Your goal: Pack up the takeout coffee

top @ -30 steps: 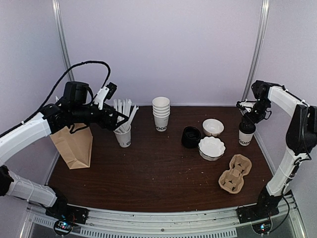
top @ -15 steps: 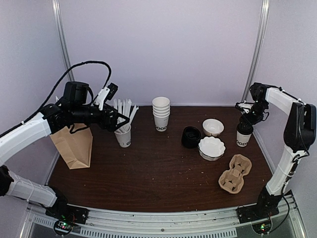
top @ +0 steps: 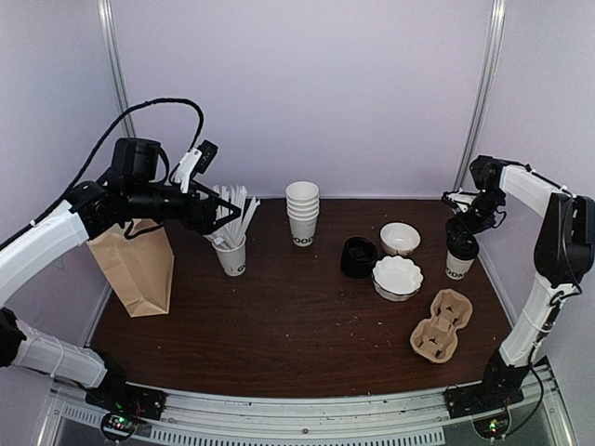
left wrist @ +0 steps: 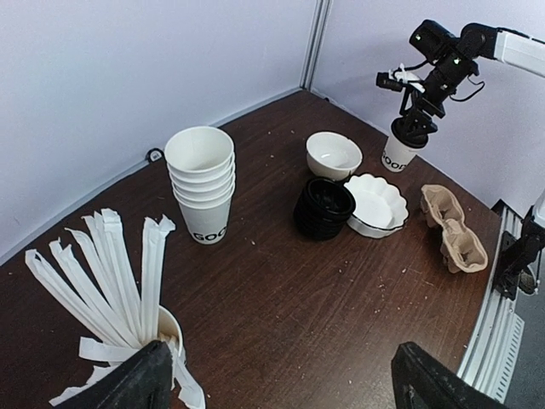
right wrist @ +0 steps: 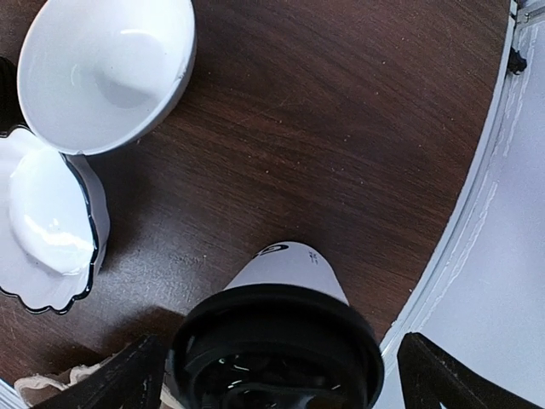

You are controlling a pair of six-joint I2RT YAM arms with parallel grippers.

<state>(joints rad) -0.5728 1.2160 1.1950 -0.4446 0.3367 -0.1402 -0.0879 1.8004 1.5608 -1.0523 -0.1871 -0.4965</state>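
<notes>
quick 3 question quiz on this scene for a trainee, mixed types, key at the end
1. True or false: the coffee cup has its black lid on.
2. What stands nearest the left gripper? A straw cup; B carrier; C bowl.
3. Which gripper is over the coffee cup, and is it open or shut?
Key: 1 true; 2 A; 3 right gripper, open.

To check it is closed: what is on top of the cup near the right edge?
A black lid sits on the cup; it hides whatever is inside.
</notes>
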